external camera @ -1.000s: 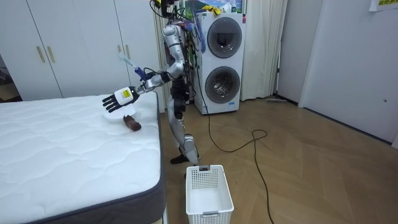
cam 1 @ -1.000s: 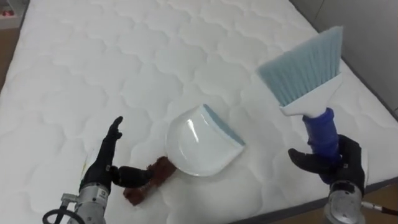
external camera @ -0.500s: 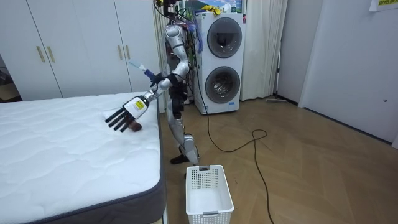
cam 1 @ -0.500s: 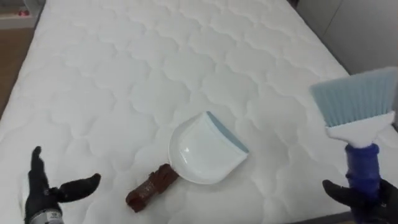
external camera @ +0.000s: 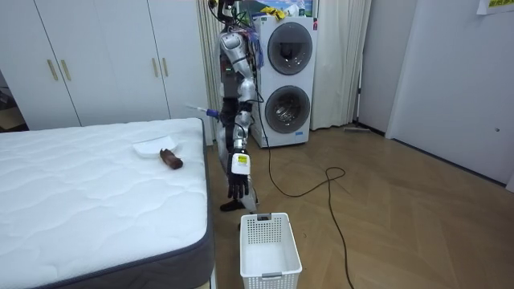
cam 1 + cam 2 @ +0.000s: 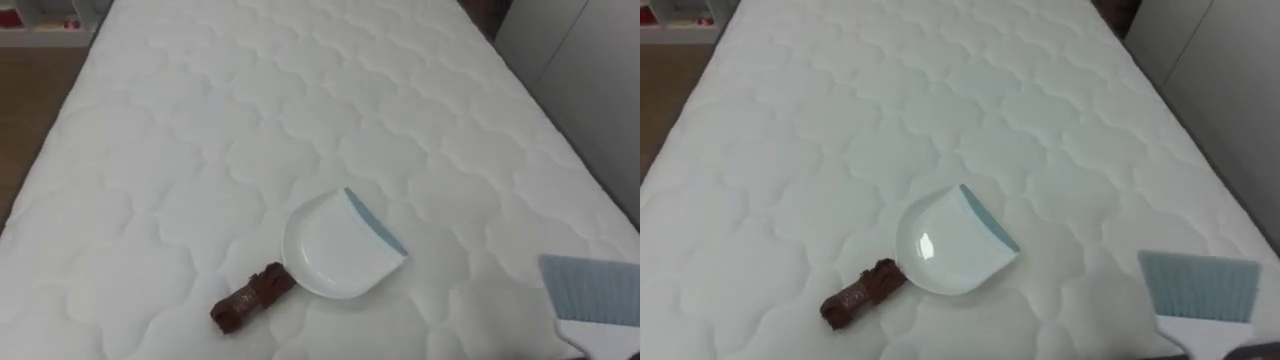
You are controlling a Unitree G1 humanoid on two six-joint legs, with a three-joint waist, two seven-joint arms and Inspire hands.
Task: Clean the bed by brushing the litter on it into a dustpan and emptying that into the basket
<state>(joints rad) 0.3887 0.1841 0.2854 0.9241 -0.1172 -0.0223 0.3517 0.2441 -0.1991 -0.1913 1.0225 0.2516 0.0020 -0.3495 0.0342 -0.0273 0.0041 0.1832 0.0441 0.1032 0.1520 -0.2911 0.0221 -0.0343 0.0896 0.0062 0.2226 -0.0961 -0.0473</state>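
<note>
Bed (image 6: pixel 180 130) is white and puffy, and I see no crumbs on it. Low on it, near the robot, lies a dustpan (image 6: pixel 335 250), with its brown handle (image 6: pixel 250 300) on the left and its white scoop on the right. Further right, well apart from it, the brush (image 6: pixel 595 295) pokes in at the bottom corner with its pale blue hairs up.

In the room view the robot stands at the corner of the bed. Its right hand (image 5: pixel 215 116) is wrapped round the brush, over the bed's edge. Its left hand (image 5: pixel 235 183) hangs down by its leg with loose fingers and holds nothing. A white basket (image 5: pixel 269 249) sits on the floor by its feet.

Nothing holds the dustpan, so I think a sweep could shove it along the soft bed, and dirt would slip past it. It also lies near the edge, so a hard push could knock it off.

The bed's long side runs away from the robot. The dustpan lies slanted, with its handle pointing down to the left and its blue lip pointing up to the right
</note>
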